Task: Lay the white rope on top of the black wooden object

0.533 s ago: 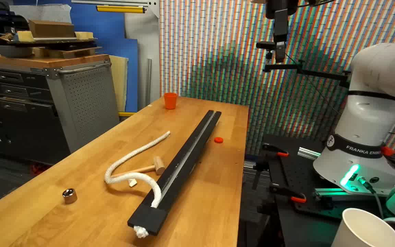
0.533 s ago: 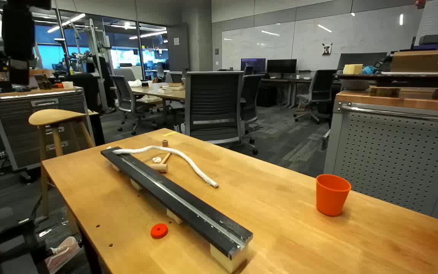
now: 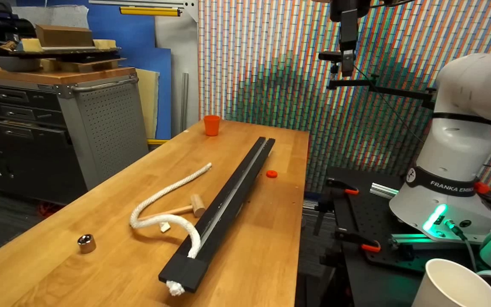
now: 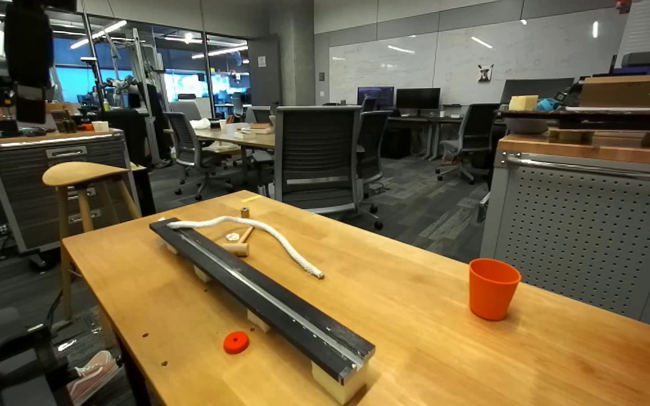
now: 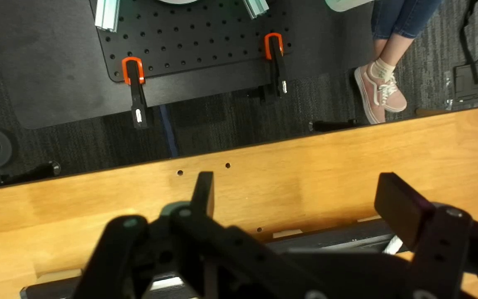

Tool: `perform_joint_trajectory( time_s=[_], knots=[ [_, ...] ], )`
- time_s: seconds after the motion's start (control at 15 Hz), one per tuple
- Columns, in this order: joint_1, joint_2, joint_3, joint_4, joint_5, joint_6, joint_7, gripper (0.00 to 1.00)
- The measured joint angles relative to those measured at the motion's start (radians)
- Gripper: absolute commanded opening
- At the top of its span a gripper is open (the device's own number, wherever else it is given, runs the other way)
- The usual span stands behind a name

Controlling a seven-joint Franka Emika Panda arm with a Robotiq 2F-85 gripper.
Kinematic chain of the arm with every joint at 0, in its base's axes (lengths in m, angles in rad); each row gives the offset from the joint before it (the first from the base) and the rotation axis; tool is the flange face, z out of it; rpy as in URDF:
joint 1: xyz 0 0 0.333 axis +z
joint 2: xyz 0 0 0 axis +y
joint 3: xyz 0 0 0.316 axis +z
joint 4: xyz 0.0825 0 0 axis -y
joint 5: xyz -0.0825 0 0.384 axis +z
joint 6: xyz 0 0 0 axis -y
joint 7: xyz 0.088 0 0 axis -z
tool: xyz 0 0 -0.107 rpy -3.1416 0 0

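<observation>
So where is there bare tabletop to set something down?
Free: tabletop between orange cup, black beam and the loose end of the white rope; also between beam and robot-side edge, apart from the red disc. Crowded: between rope and beam, around the mallet and small white piece.

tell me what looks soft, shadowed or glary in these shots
Wrist view: the fingers look dark and somewhat blurred, while the grain of the table reads more clearly; in an exterior view, the rope casts a soft shadow and the base light flares green-white; in an exterior view, the whiteboard carries bright reflected streaks.
</observation>
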Motion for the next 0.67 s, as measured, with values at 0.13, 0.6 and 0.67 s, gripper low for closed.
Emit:
perform_joint_trajectory(
  time_s=[0.13,0.6,0.67],
  knots=[
    [0.0,0.002,0.002,-0.003,0.0,0.0,0.0,1.0],
    [-0.001,0.071,0.038,-0.003,0.0,0.111,0.0,1.0],
    [0.0,0.095,0.043,-0.003,0.0,0.14,0.0,1.0]
  ],
)
